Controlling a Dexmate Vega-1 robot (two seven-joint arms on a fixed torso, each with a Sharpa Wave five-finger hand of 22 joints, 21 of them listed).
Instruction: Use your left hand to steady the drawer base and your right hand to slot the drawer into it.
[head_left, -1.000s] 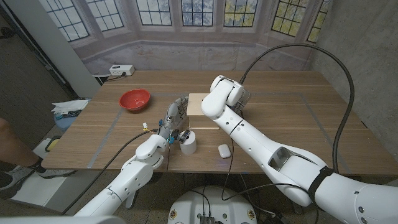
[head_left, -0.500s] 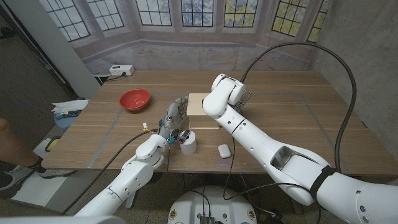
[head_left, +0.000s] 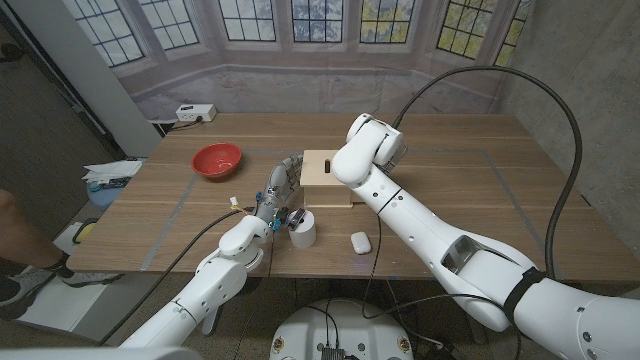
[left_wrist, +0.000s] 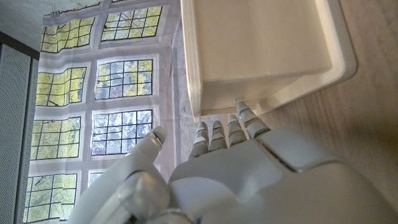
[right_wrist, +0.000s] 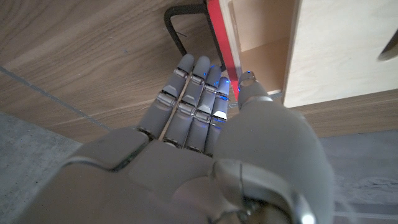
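The light wooden drawer base (head_left: 322, 176) stands mid-table, also seen close up as the drawer base (left_wrist: 261, 56). My left hand (head_left: 279, 186) reaches to its left side; in the left wrist view the left hand (left_wrist: 249, 168) has its fingertips (left_wrist: 227, 127) against the base's lower edge, thumb apart. The drawer (right_wrist: 224, 43) has a red front and a black handle (right_wrist: 177, 28) and sits partly inside the drawer base (right_wrist: 317, 50). My right hand (right_wrist: 199, 124) holds the red front, fingers along its outer face, thumb on the inner side. In the head view the right wrist (head_left: 372, 148) hides that hand.
A red bowl (head_left: 217, 158) sits at the left of the table. A white cup (head_left: 302, 230) and a small white case (head_left: 360, 241) stand near the front edge. A white power strip (head_left: 195, 112) lies at the far left corner. A person's leg (head_left: 12, 225) shows at picture left.
My right arm has shifted a little to the right and away, uncovering more of the base's top. The left hand has stayed against the base.
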